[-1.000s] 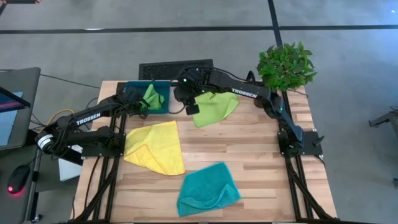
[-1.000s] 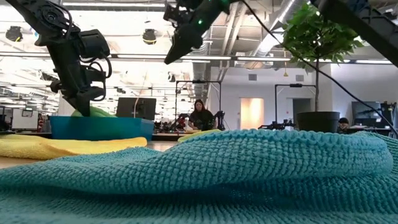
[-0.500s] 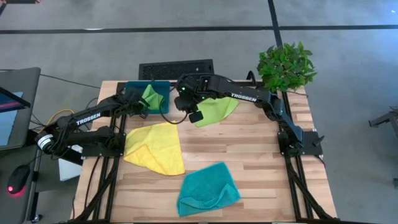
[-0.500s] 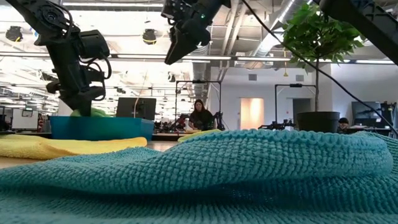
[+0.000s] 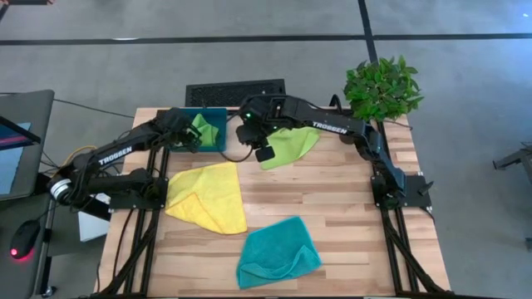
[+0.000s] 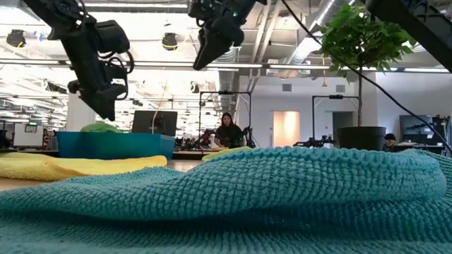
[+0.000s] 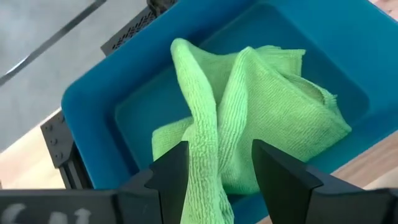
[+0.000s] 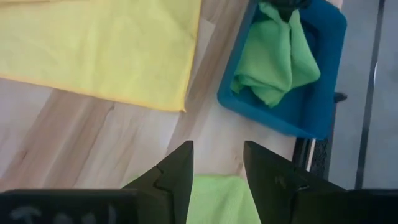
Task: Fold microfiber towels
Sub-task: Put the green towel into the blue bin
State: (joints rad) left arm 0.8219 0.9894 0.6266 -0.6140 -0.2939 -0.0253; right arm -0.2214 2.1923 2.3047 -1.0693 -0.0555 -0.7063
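A lime green towel lies crumpled in the blue tray at the table's far left. My left gripper hangs open just above it, clear of the cloth in the low view. My right gripper is open and high over the bare wood, between the tray and a second lime green towel lying flat. A yellow towel with one corner folded over lies at the left. A teal towel lies rumpled near the front edge.
A potted plant stands at the table's far right corner. A black grille lies just beyond the far edge. Bare wood shows on the table's right half.
My left gripper has opened, let go of the green towel in the tray and risen above it. The towel's raised fold has sunk back into the tray.
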